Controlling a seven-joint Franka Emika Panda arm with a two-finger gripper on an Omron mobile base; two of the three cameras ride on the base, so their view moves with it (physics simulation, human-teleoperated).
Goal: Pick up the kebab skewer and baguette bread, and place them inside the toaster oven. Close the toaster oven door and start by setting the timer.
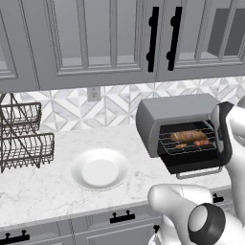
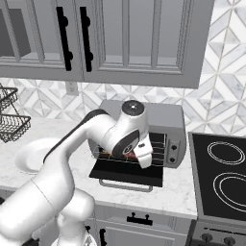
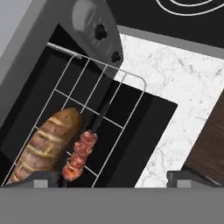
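With the kebab skewer [image 3: 83, 153] and baguette bread [image 3: 46, 144] lying side by side on the toaster oven [image 1: 174, 112] rack, the gripper [image 3: 113, 179], spread wide and empty, hangs above the dropped toaster oven door [image 1: 194, 165], its next target.

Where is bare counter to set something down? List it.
Free: the counter around the white plate, between the wire rack and the toaster oven; also marble between oven and cooktop. Crowded: the oven rack, holding baguette bread and kebab skewer.

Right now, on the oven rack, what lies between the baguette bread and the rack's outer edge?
The kebab skewer lies there, beside the baguette bread on the wire rack, as the hand view shows.
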